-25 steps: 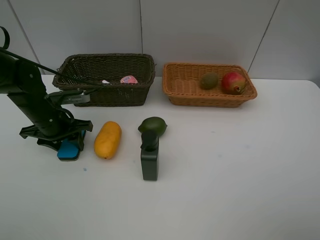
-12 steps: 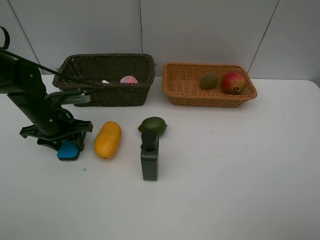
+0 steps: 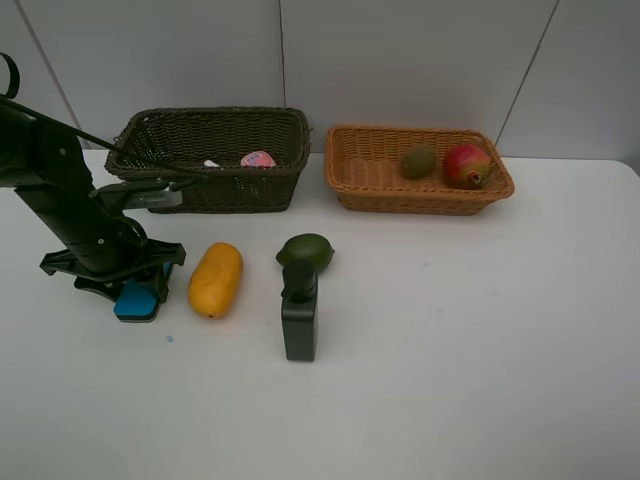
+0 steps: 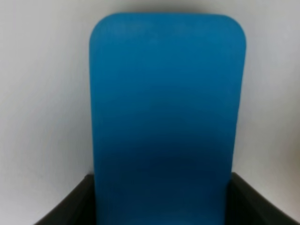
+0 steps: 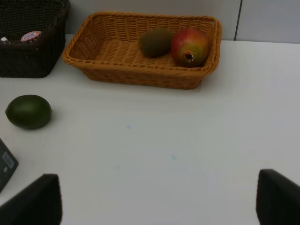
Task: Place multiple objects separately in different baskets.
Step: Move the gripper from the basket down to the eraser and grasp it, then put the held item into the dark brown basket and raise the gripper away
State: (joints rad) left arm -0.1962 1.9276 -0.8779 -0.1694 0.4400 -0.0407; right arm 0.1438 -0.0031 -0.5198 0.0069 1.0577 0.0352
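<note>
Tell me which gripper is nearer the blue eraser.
Left. The left gripper grips the eraser; the right gripper hangs open well away, facing the tan basket, with no eraser in its view.

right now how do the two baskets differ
Colour: the dark basket is olive-brown, the orange basket is tan. Depth: the dark basket has taller walls, the orange basket is shallower. Contents: the dark basket shows a pink item, while the orange basket holds a kiwi and a pomegranate. Both are rectangular wicker, standing side by side.
</note>
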